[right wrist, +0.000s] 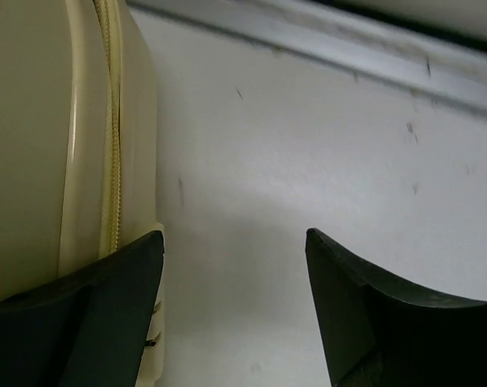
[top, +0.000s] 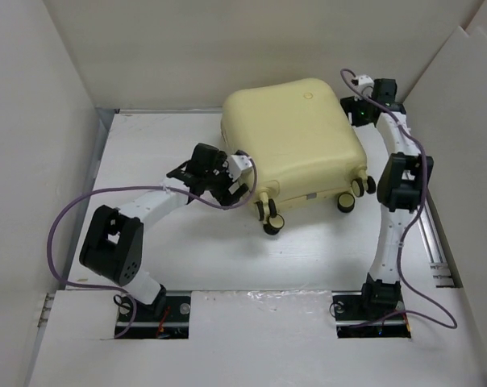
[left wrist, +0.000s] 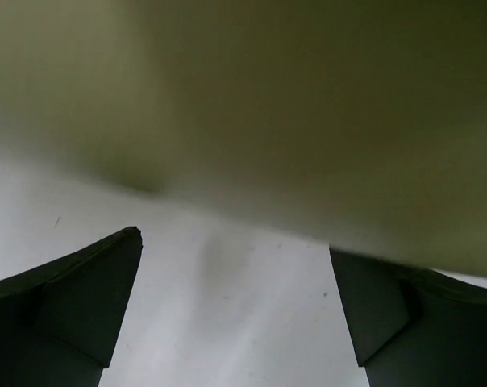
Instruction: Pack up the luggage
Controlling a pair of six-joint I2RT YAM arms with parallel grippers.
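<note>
While luggage (top: 292,141) lies closed | left tool (left wrist: 234,242) spread wide, empty | right tool (right wrist: 234,235) spread, empty beside it

Smooth, softly glossy pale-yellow hard plastic on the luggage (top: 296,133), fine-toothed zipper (right wrist: 110,121) beside one jaw. Matt white table (right wrist: 251,145) between the jaws, faintly scuffed. Matt black plastic on the right gripper (right wrist: 234,235).

Overhead view looks down on the table (top: 187,250); wrist views sit close beside the luggage (top: 296,133)
</note>
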